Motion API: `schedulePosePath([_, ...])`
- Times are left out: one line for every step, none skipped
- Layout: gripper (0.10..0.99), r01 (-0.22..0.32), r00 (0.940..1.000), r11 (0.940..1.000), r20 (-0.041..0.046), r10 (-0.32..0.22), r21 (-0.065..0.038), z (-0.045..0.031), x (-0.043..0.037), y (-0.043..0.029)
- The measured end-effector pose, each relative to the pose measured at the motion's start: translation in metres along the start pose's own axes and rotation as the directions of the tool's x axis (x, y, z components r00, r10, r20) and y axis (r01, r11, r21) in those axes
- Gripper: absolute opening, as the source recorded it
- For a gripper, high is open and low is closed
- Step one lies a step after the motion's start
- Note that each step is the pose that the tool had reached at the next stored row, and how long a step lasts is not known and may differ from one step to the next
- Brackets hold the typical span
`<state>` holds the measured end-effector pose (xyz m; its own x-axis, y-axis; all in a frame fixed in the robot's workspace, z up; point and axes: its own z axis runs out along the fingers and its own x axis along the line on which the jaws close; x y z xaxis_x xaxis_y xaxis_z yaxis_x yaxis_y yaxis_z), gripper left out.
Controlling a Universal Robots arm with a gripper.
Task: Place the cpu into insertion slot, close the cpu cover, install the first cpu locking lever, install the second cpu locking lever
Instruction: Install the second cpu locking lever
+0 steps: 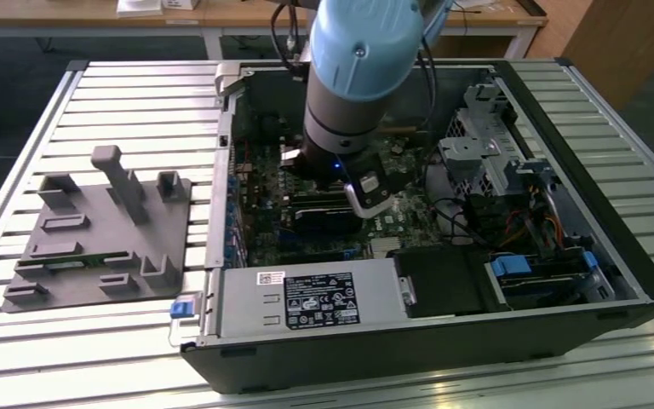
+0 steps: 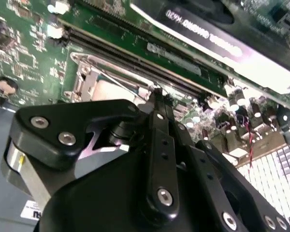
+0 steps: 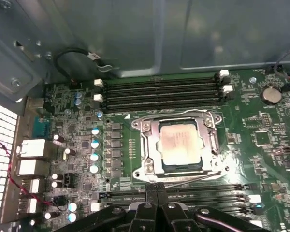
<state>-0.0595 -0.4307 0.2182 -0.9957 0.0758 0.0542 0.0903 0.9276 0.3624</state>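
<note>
Dim, soft focus; glare on metal table slats.

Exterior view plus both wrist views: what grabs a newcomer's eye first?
First, the pale blue and grey robot arm reaching down into the open black computer case in the exterior view. In the first wrist view, the pale beige square cpu sits in the silvery-rimmed insertion slot on the green circuit board, with the thin silvery cpu cover framing it and the black gripper just beside.
</note>
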Motion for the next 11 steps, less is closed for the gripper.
schedulePosePath([0.106,0.000,1.0000,1.0000,-0.0002,0.000,-0.003,0.0007,0.0015,-0.0004])
schedulePosePath([0.106,0.000,1.0000,1.0000,-0.0002,0.000,-0.005,0.0020,0.0029,-0.0010])
schedulePosePath([0.106,0.000,1.0000,1.0000,-0.0002,0.000,-0.005,0.0037,0.0040,-0.0018])
schedulePosePath([0.106,0.000,1.0000,1.0000,-0.0002,0.000,-0.005,0.0055,0.0048,-0.0027])
schedulePosePath([0.106,0.000,1.0000,1.0000,-0.0002,0.000,-0.005,0.0072,0.0054,-0.0033])
schedulePosePath([0.106,0.000,1.0000,1.0000,-0.0002,0.000,-0.005,0.0089,0.0058,-0.0040])
schedulePosePath([0.106,0.000,1.0000,1.0000,-0.0003,0.000,-0.005,0.0105,0.0058,-0.0047])
schedulePosePath([0.106,0.000,1.0000,1.0000,-0.0003,0.000,-0.005,0.0122,0.0057,-0.0053])
schedulePosePath([0.106,0.000,1.0000,1.0000,-0.0004,0.000,-0.004,0.0138,0.0056,-0.0060])
schedulePosePath([0.106,0.000,1.0000,1.0000,-0.0003,0.000,-0.005,0.0153,0.0056,-0.0065])
schedulePosePath([0.106,0.000,1.0000,1.0000,-0.0005,0.000,-0.008,0.0162,0.0056,-0.0070])
